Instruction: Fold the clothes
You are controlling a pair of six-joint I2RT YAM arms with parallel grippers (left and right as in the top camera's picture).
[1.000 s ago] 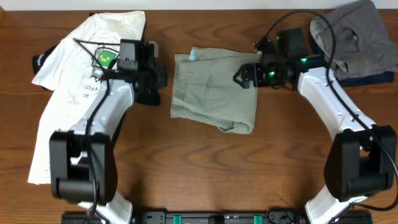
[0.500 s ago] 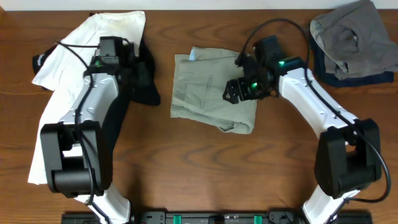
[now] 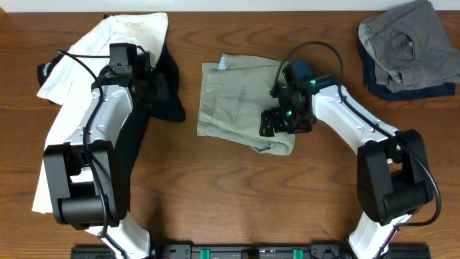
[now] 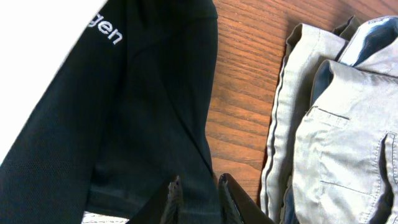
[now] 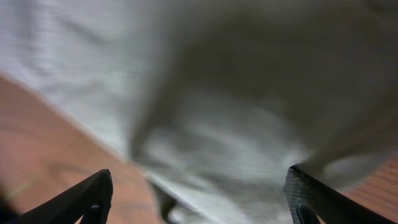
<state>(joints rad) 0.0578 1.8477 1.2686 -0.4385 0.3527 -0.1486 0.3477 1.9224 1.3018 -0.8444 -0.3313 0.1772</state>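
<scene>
Folded khaki shorts (image 3: pixel 237 101) lie at the table's middle; they also show in the left wrist view (image 4: pixel 336 118) and, blurred, in the right wrist view (image 5: pixel 236 93). A black garment (image 3: pixel 169 97) lies left of them, next to a white T-shirt (image 3: pixel 68 108). My left gripper (image 3: pixel 159 90) is slightly open above the black garment (image 4: pixel 124 124), its fingers (image 4: pixel 198 190) holding nothing. My right gripper (image 3: pixel 277 124) is open, just above the shorts' right lower part, fingers (image 5: pixel 199 193) spread wide.
A grey garment (image 3: pixel 406 39) on a dark blue one (image 3: pixel 431 90) lies at the back right corner. A small black item (image 3: pixel 47 68) sits by the white T-shirt at far left. Bare wood fills the front half of the table (image 3: pixel 237 201).
My left gripper moved left over the black garment. My right gripper moved from the shorts' right edge forward and left over the shorts.
</scene>
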